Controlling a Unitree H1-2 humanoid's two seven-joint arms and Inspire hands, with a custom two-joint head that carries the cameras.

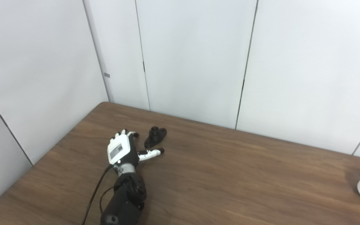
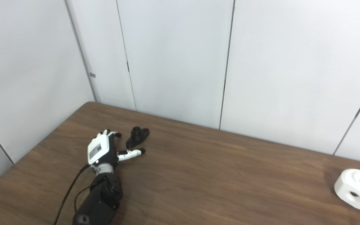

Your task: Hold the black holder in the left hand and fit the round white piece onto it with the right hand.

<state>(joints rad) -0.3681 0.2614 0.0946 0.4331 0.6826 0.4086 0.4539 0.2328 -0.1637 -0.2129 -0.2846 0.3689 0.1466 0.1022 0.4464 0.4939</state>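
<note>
The small black holder (image 1: pixel 155 136) lies on the brown table (image 1: pixel 230 175) near its far left corner. My left hand (image 1: pixel 124 150) rests palm down just left of the holder, open, with its thumb stretched out below the holder and its fingers beside it. I cannot tell if it touches the holder. The round white piece (image 2: pixel 357 188), with holes in its top and side, sits far off at the table's right edge. My right hand is out of view.
White wall panels (image 1: pixel 192 59) close the table in at the back and on the left. A black cable (image 1: pixel 94 193) runs along my left forearm. Bare wood stretches between the holder and the white piece.
</note>
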